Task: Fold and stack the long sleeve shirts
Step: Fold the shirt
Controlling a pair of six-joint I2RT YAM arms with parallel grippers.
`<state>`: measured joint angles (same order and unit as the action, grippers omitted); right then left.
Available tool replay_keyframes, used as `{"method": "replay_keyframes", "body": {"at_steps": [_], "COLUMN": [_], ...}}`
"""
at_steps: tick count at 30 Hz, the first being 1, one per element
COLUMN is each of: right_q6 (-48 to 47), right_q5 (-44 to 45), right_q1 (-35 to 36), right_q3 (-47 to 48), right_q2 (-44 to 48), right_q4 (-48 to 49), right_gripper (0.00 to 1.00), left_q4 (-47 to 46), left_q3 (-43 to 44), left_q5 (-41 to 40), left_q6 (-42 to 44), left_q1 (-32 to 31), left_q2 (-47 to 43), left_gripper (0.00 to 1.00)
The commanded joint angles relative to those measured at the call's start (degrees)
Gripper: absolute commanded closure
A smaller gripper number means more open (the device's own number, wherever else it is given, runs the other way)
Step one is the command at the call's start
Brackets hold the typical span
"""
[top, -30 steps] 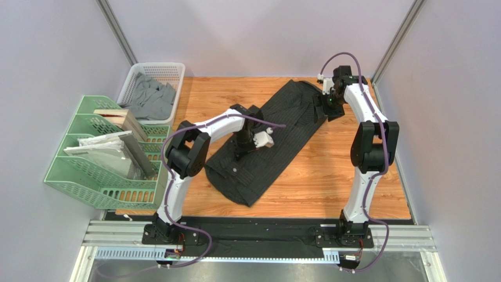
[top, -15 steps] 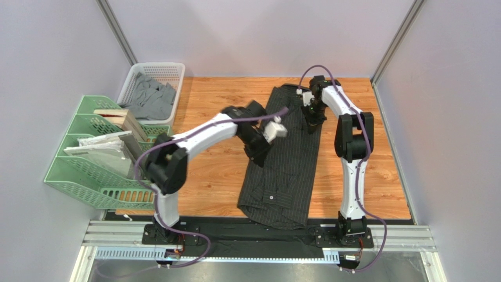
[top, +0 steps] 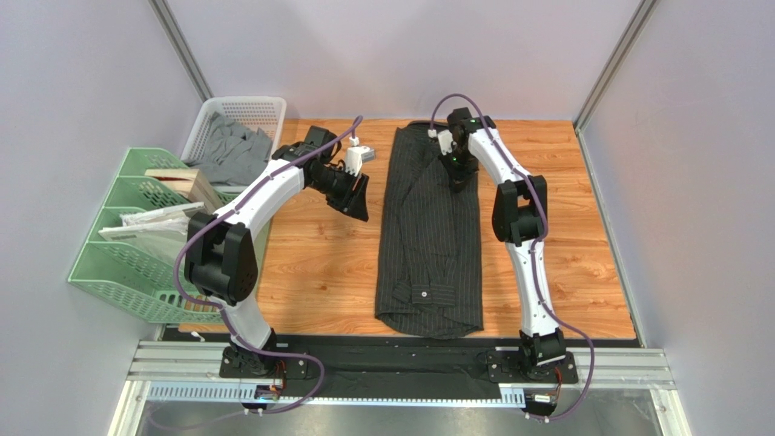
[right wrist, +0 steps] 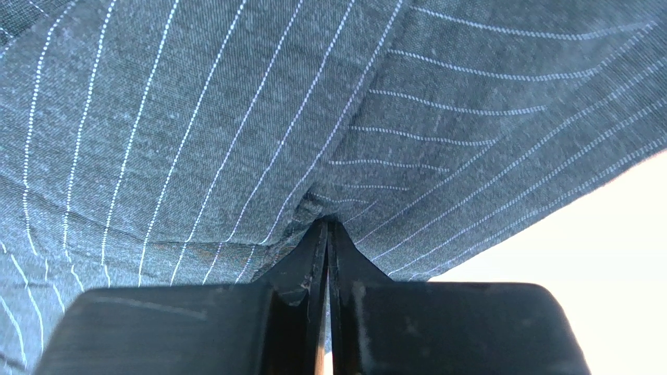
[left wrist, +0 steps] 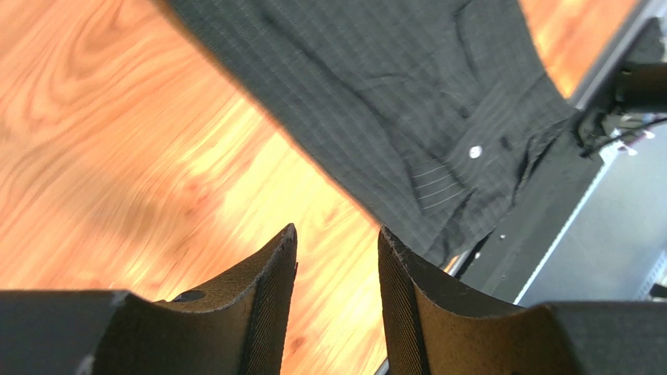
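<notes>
- Wooden tabletop (top: 309,263) carries the shirt (top: 427,236), a long dark strip running near to far at centre.
- From above I can't see the right tool's (right wrist: 327,228) tips; its wrist view shows them pinching pinstriped cloth.
- Left tool (left wrist: 337,238) is spread, empty, left of the shirt.
- A second ago the shirt lay slanted.

Overhead camera looks down the table (top: 582,272) from its near edge. Wrist cameras sit close, sharing the shirt (top: 427,236).
</notes>
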<state>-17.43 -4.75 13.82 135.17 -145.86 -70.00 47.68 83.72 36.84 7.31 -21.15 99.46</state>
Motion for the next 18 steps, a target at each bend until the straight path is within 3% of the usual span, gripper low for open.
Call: {"method": "replay_keyframes", "body": {"at_steps": [1,2,3,4,5,8,9,12,15,16,18], "right_q6": [-0.16,0.46,0.90,1.34,1.69,2.40,2.05,-1.72,-5.50,-5.94,-6.91], "right_q5": [1.23,1.76,3.07,3.43,2.13,-3.39,-4.29,-6.58,-7.55,-7.64,-8.86], "right_q1": [4.01,4.80,4.90,4.72,4.29,2.18,1.91,1.47,1.47,1.38,1.38], "right_q3": [3.16,5.86,6.59,6.68,5.64,-0.14,-1.74,-7.70,-12.46,-13.61,-15.98], "right_q2": [-5.04,-5.74,-5.49,-4.79,-1.91,4.86,9.76,17.42,19.47,19.56,19.21], "right_q4": [8.72,9.17,9.52,10.31,10.32,10.23,10.32,10.15,6.81,5.06,3.21], "right_gripper": [0.95,0.95,0.94,0.93,0.92,0.78,0.67,0.60,0.62,0.63,0.66], "left_q4": [2.76,3.12,3.29,3.64,4.52,1.91,0.76,-2.15,-2.24,-1.89,-0.92], "left_q3": [2.84,3.46,4.07,5.21,5.92,6.37,5.49,4.87,8.10,9.25,12.41], "left_q5": [-4.22,-4.67,-4.76,-2.85,-0.91,3.76,2.29,-2.98,-7.13,-6.52,-5.99], "left_q6": [2.52,2.88,2.97,3.15,3.67,5.08,5.60,8.06,5.89,5.26,4.64], "left_q1": [0.58,0.67,0.84,0.93,1.02,0.67,-0.20,-4.06,-5.92,-5.92,-5.84], "left_q2": [0.99,1.43,2.48,3.02,3.54,4.08,3.90,5.21,10.46,12.14,16.44], "left_gripper": [0.49,0.46,0.37,0.06,0.01,0.01,0.01,0.01,0.14,0.25,0.35]}}
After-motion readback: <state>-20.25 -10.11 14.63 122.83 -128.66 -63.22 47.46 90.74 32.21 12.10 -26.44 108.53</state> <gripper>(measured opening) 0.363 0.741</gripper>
